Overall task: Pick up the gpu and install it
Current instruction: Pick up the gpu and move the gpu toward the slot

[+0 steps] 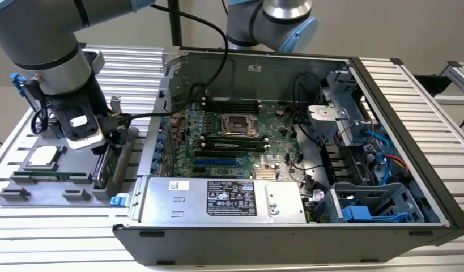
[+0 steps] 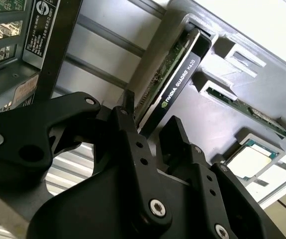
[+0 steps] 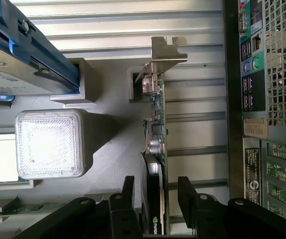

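Straddling one gpu (image 3: 158,124) upright in one grey tray (image 3: 113,124), claw (image 3: 156,180) wide, two fingers (image 3: 128,191) flanking without touching.

Ribbed silver aluminium worktop (image 1: 58,238), evenly lit. Behind worktop, plain beige wall (image 1: 413,28). At worktop's far edge, thin black upright post (image 1: 173,22). Past worktop's end on the exterior view's right, silver metal frame (image 1: 460,79).

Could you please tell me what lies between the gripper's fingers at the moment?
The gpu, on edge in the tray, lies between them, a gap each side, in the first wrist view.
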`<state>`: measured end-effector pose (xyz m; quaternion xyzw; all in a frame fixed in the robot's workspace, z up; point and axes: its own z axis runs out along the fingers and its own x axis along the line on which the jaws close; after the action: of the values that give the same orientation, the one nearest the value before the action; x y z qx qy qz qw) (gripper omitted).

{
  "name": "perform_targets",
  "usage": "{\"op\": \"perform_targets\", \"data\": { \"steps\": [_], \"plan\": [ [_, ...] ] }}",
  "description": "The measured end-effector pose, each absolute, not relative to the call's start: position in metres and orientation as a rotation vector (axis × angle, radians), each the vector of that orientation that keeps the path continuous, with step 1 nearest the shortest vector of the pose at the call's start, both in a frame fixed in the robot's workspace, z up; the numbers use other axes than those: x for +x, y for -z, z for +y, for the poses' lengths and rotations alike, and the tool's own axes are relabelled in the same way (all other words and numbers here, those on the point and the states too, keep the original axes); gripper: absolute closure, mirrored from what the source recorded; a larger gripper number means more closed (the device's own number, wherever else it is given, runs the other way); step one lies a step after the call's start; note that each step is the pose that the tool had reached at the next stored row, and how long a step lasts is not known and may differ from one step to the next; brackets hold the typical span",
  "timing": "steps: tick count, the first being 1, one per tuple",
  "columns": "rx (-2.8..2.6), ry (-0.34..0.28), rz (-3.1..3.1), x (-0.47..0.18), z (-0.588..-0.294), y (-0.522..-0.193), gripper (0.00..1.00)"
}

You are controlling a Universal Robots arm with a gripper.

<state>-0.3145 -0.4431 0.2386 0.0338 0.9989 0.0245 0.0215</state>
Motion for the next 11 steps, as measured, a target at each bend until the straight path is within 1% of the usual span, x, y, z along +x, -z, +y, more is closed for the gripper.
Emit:
{"op": "perform_targets", "data": {
  "steps": [2, 3, 11],
  "plan": [
    [0.105, -0.076, 3.096, -0.3145, -0.4431, -0.2386, 0.00],
    [0.105, -0.076, 3.096, -0.3145, -0.4431, -0.2386, 1.00],
    [0.105, -0.076, 3.096, -0.3145, -0.4431, -0.2385, 1.00]
  ]
}}
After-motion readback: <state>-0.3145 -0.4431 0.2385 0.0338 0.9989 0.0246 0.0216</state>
